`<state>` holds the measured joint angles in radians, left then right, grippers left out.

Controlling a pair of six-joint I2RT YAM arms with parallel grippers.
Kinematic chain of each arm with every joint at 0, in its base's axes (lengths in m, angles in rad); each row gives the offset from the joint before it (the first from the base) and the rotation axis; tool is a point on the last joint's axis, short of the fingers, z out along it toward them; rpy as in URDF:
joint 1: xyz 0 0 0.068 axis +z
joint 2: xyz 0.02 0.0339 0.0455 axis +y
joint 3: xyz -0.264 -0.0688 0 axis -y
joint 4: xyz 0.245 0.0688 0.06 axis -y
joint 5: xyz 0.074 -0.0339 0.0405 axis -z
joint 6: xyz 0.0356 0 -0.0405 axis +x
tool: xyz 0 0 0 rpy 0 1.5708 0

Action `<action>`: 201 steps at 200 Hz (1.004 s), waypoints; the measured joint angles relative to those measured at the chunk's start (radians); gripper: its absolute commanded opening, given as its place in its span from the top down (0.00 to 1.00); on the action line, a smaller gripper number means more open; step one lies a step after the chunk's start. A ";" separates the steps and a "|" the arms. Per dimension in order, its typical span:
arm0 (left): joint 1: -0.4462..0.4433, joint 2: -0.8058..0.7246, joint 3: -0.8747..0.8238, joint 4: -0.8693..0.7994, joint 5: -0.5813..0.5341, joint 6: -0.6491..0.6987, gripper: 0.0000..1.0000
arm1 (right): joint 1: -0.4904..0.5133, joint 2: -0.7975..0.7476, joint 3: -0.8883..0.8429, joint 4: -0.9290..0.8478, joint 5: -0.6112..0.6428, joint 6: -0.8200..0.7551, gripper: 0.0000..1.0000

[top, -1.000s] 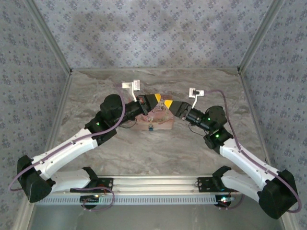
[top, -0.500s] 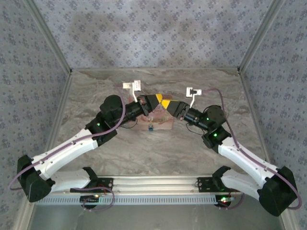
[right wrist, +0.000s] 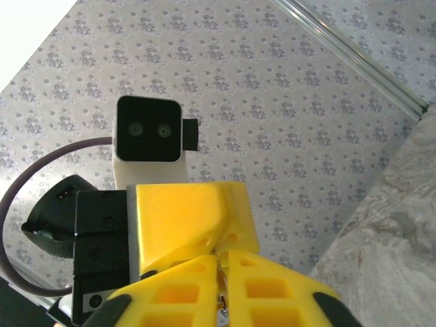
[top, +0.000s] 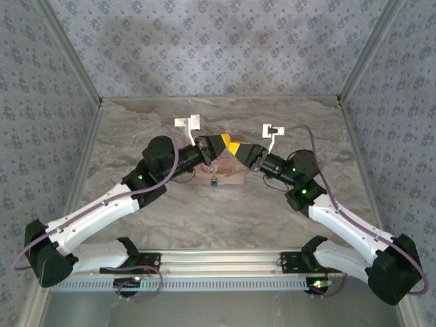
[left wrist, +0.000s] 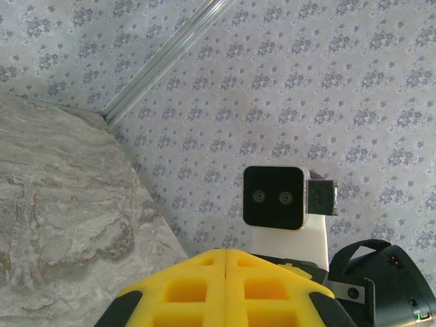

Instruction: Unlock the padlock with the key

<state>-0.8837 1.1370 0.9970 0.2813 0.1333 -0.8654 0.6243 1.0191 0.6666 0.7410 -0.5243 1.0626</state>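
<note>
Left gripper [top: 221, 144] and right gripper [top: 236, 148] meet tip to tip over the middle of the table, each with its yellow fingers pressed together. In the right wrist view a small speck of metal [right wrist: 221, 304] sits at the seam between the right fingers [right wrist: 272, 294]; it is too small to tell what it is.

Nearest the arm bases, a perforated grey strip [top: 225, 283] and a silvery aluminium rail [top: 218, 255] run along the table's near edge. Beyond them lies the bare grey marbled tabletop [top: 272, 218], with the two white arms reaching inward across it from either side.

Past that open stretch lies the flat pink illustrated pouch [top: 235, 178]. The tiny blue-bodied padlock [top: 214, 181] rests at the pouch's near edge, nearer than the finger tips and apart from them. The black wrists of both arms overhang the far part of the pouch and hide it.

Just beyond the grippers stand the wrist cameras on their white mounts, the left one [top: 187, 122] and the right one [top: 274, 131]. From the left wrist the right arm's black square camera [left wrist: 274, 197] faces straight back, close behind the closed tips.

Farthest back, the blue-grey floral-patterned walls [top: 218, 48] close in the table on three sides, joined by metal corner posts [top: 361, 61].
</note>
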 measured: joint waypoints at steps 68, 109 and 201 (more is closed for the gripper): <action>0.000 -0.018 -0.025 0.010 -0.011 -0.007 1.00 | 0.000 -0.001 0.000 -0.012 -0.012 -0.006 1.00; -0.006 -0.044 -0.037 -0.003 -0.023 -0.002 0.67 | -0.006 -0.040 0.000 -0.058 -0.015 -0.045 1.00; -0.007 -0.077 -0.038 -0.103 -0.043 0.013 0.40 | -0.035 -0.111 0.011 -0.225 -0.015 -0.140 1.00</action>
<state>-0.8906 1.0603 0.9592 0.1787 0.0906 -0.8528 0.5892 0.9085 0.6773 0.5156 -0.5396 0.9222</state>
